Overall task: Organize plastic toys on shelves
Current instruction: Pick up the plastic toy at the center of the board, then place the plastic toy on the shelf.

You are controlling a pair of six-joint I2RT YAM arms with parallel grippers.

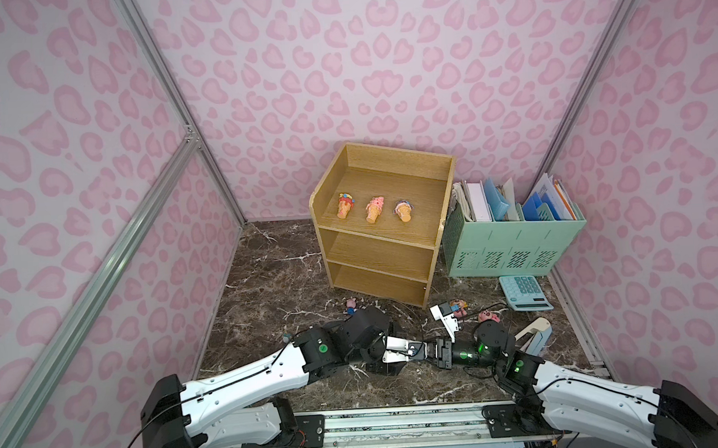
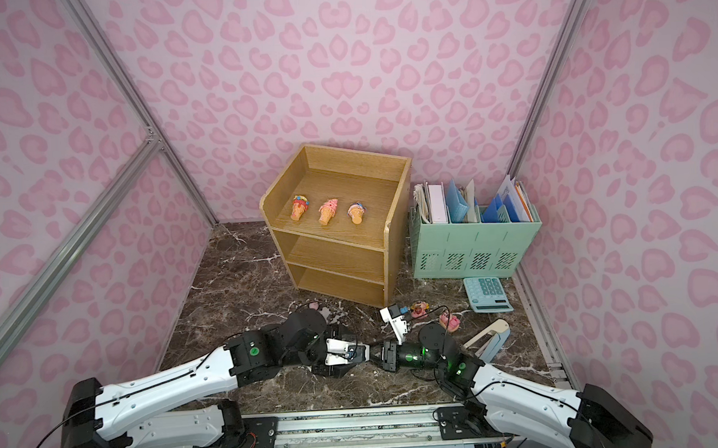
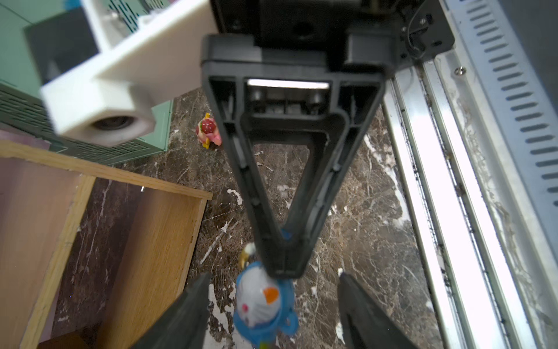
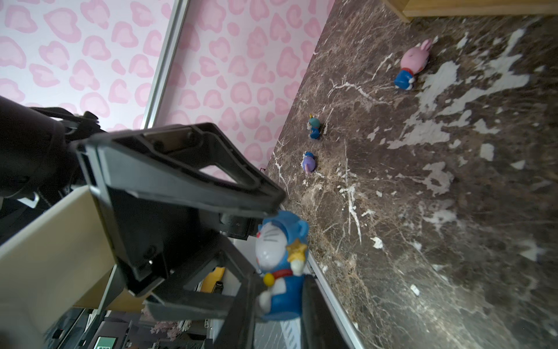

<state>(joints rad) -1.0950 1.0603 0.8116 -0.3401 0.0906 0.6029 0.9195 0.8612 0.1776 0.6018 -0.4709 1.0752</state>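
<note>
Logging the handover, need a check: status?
Right gripper shut on glossy blue-white plastic cat figurine. Left gripper open, straddling it. Three orange cone toys on light-oak wooden shelves' top tier.

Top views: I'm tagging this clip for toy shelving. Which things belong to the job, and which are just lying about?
Job: wooden shelves; three cone toys on its top tier; blue-white figurine in the right gripper; pink figurines on the table.
Lying about: green file organizer; calculator; pale stapler-like tool.
</note>
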